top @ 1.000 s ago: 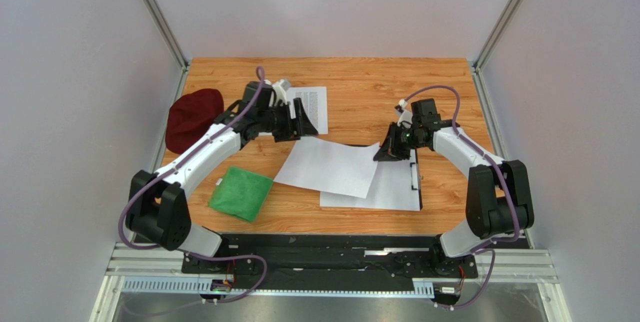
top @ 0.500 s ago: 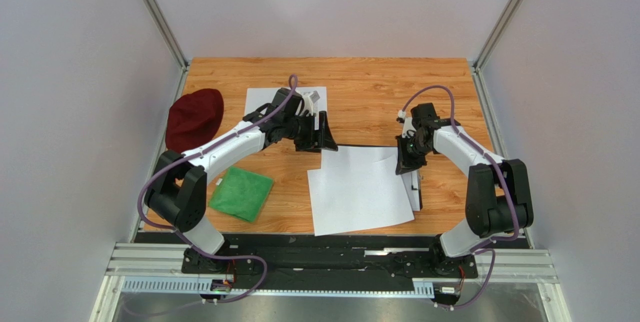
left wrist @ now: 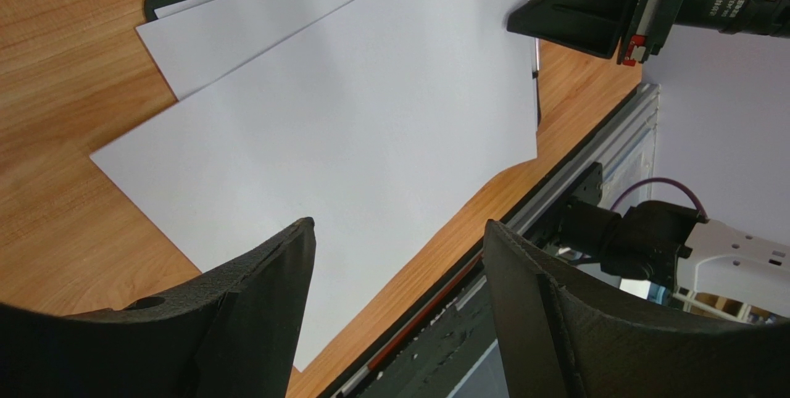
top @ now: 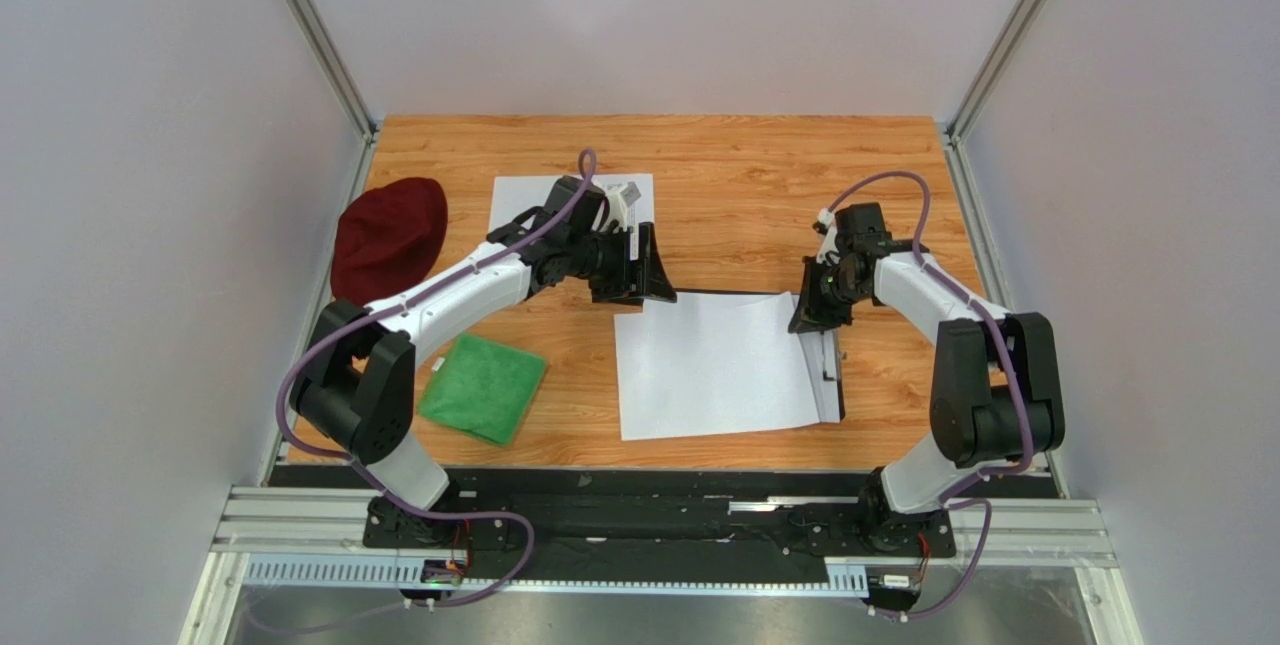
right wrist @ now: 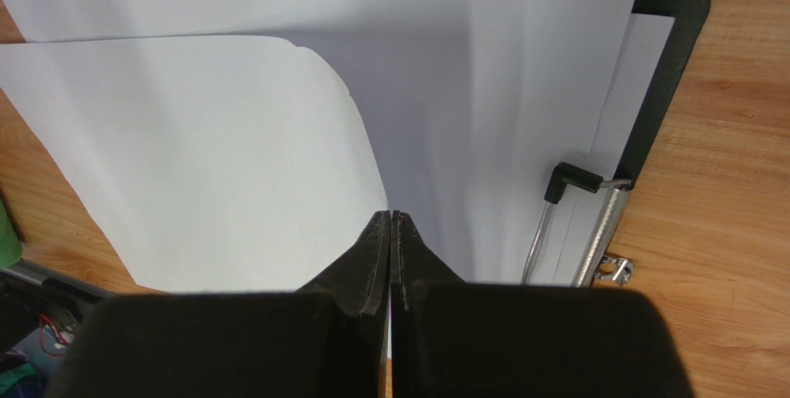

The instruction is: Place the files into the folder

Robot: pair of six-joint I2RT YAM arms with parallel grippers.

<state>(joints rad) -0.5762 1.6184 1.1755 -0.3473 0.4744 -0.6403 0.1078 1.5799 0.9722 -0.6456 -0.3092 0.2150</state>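
Note:
The black folder [top: 836,375] lies at the right of the table, mostly covered by white files [top: 714,368]; its rim [right wrist: 681,9] and metal clip [right wrist: 593,222] show in the right wrist view. My right gripper [top: 807,321] [right wrist: 390,215] is shut on the right-hand edge of the top sheet [right wrist: 185,157], which curls up off the sheets below [right wrist: 501,120]. My left gripper [top: 646,285] [left wrist: 399,222] hovers open over the top sheet's [left wrist: 352,111] far left corner, with nothing between its fingers. Another sheet [top: 519,203] lies at the back left, partly under the left arm.
A dark red hat [top: 386,233] sits at the left edge of the table. A green cloth [top: 481,387] lies near the front left. The right arm's wrist [left wrist: 649,0] shows at the top right of the left wrist view.
The right gripper has drawn the top sheet to the right but it still sticks out past the folder's left side. The left gripper swung right to the sheet's far left corner and has narrowed slightly.

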